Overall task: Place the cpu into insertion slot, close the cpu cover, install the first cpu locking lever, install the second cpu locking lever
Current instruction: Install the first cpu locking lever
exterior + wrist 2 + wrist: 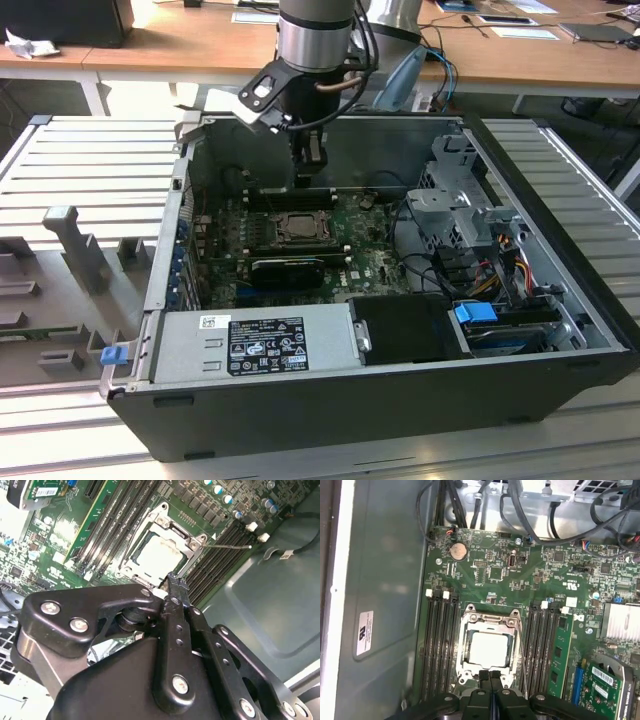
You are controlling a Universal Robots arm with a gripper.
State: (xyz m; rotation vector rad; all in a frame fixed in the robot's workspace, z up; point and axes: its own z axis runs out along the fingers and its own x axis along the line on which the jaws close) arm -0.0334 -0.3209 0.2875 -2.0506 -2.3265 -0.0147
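Observation:
The cpu (490, 647) lies flat in the insertion slot on the green motherboard, its dull silver top showing through the window of the cpu cover (465, 650). The cover's metal frame lies down around the chip. In the second wrist view a thin wire locking lever (230, 545) sticks out sideways from a corner of the socket. My gripper (491, 676) is shut with nothing between its fingers. It hangs just above one edge of the socket. In the exterior view the gripper (308, 175) hovers over the far side of the cpu (298, 226).
Black memory slots flank the socket, with a green memory stick (563, 650) in one. A black expansion card (288, 268) sits in front of the socket. The power supply (255, 345), drive cage (460, 200) and cables crowd the case's near side and the exterior view's right.

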